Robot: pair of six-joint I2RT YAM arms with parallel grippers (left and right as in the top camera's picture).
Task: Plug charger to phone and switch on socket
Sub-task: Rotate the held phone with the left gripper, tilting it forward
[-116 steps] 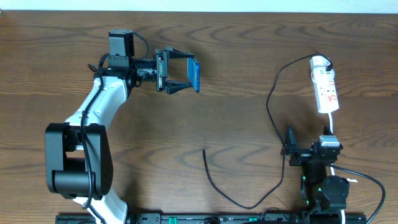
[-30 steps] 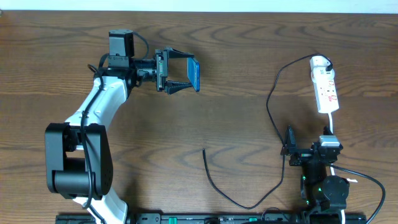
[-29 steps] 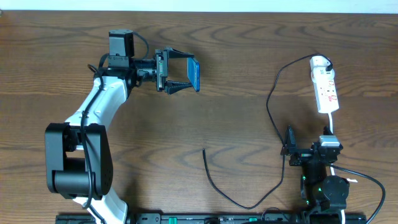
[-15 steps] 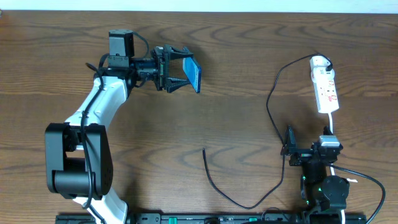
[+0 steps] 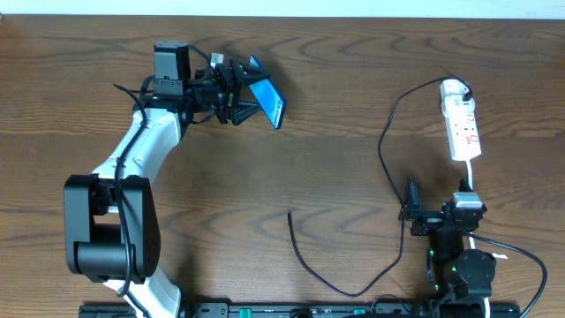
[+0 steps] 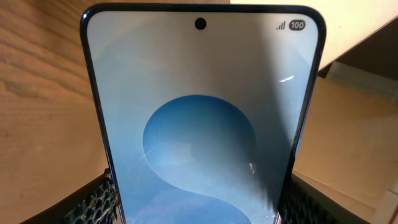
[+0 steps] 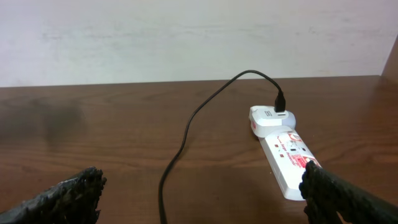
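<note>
Left gripper [image 5: 252, 92] clamped on phone [image 6: 202, 124]; right gripper [image 7: 202, 202] spread wide, holding nothing.

Phone is held tilted above the table [image 5: 353, 53], blue screen lit. Right gripper faces the socket [image 5: 461, 124] just ahead. Charger [image 5: 388, 150] plug seated in socket's far end; its free tip lies mid-table, well apart from the phone.

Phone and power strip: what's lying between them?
Overhead view: only the black charger cable crosses between the phone and the power strip, close to the strip; the rest is bare table.
</note>
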